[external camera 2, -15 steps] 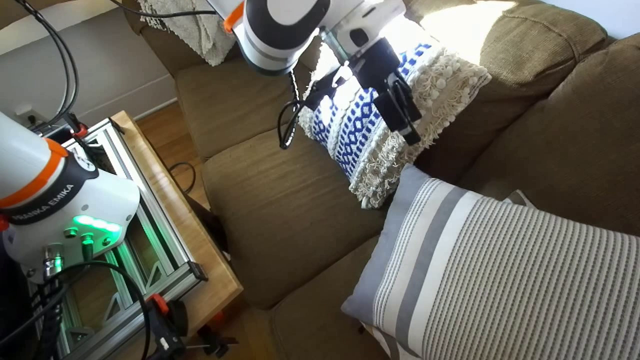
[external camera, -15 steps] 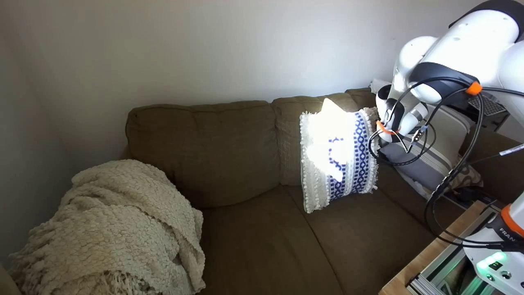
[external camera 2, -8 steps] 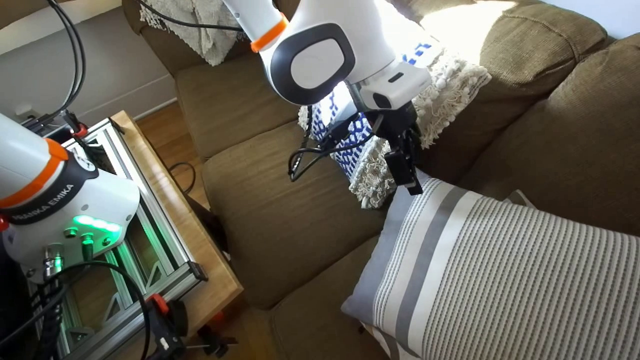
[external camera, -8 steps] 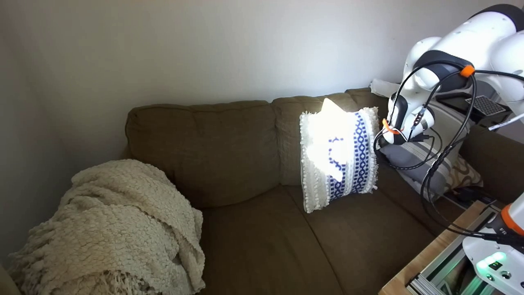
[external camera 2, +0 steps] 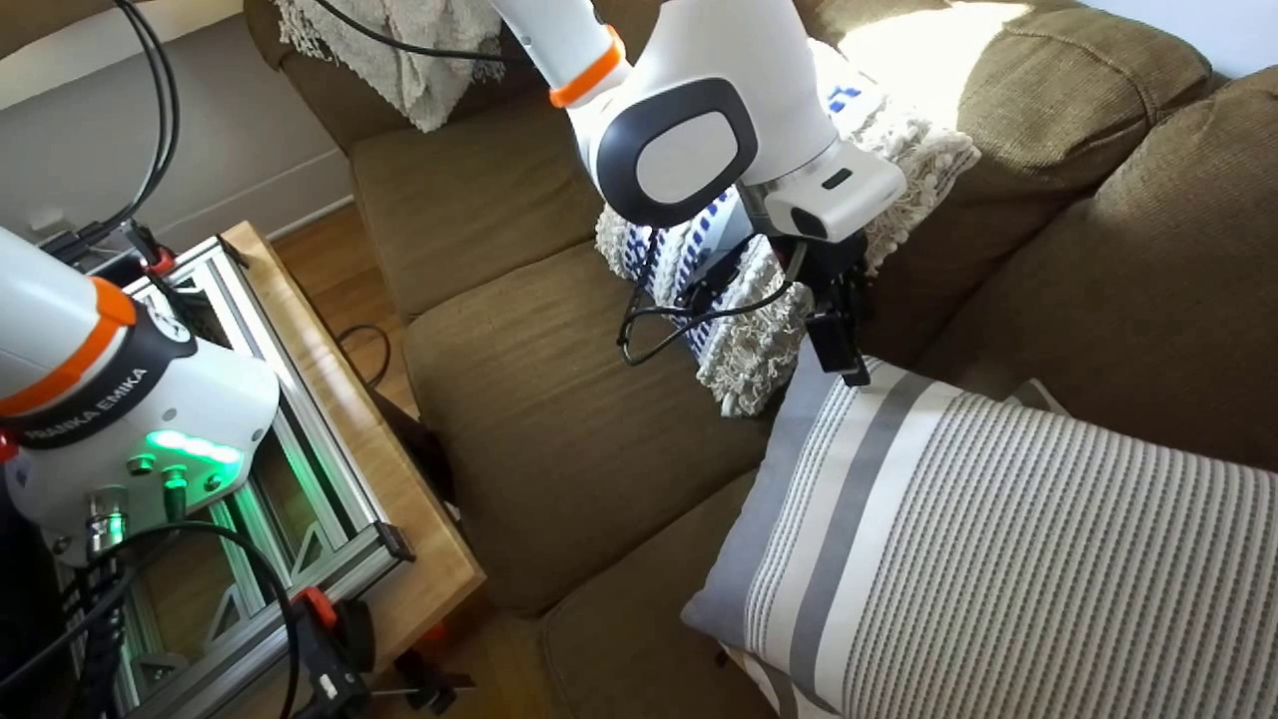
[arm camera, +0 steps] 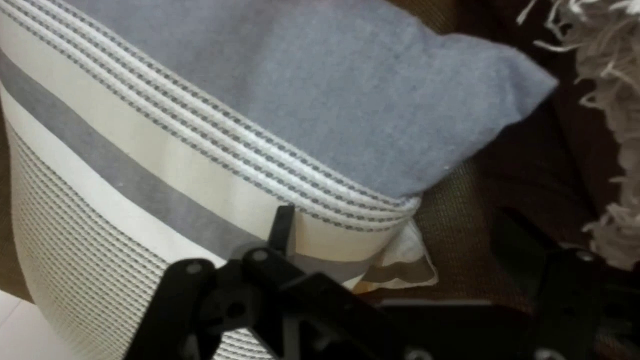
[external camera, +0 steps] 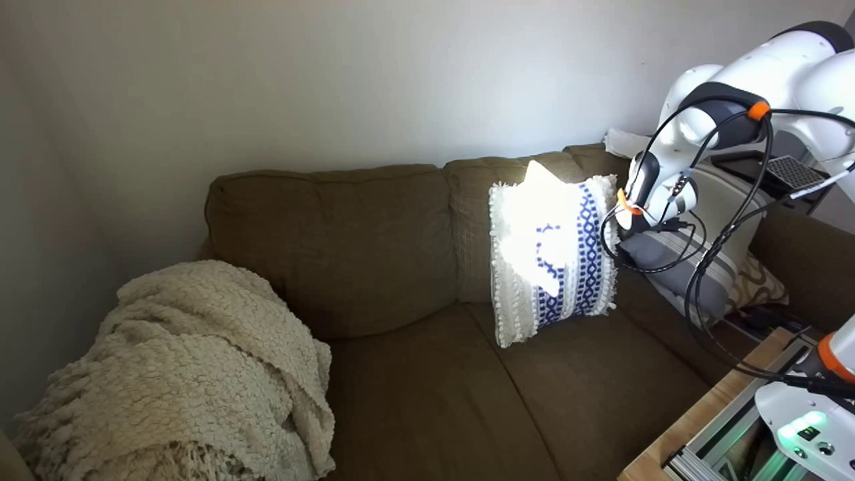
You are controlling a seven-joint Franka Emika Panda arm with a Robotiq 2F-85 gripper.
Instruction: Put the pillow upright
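One blue-banded pillow (external camera: 554, 260) stands on edge on the brown sofa (external camera: 414, 414), well right of the cream blanket (external camera: 200, 361) in an exterior view. The grey-striped pillow (external camera 2: 1058, 559) lies nearer in an exterior view, and by its far corner the gripper (arm camera: 395, 212) is unclenched, fingers (arm camera: 283, 227) spread wide; whether they touch that pillow, I cannot tell.

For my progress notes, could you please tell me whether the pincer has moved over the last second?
Yes: in an exterior view, the pincer has moved down the picture, along the sofa, toward the striped pillow, which has stayed put.
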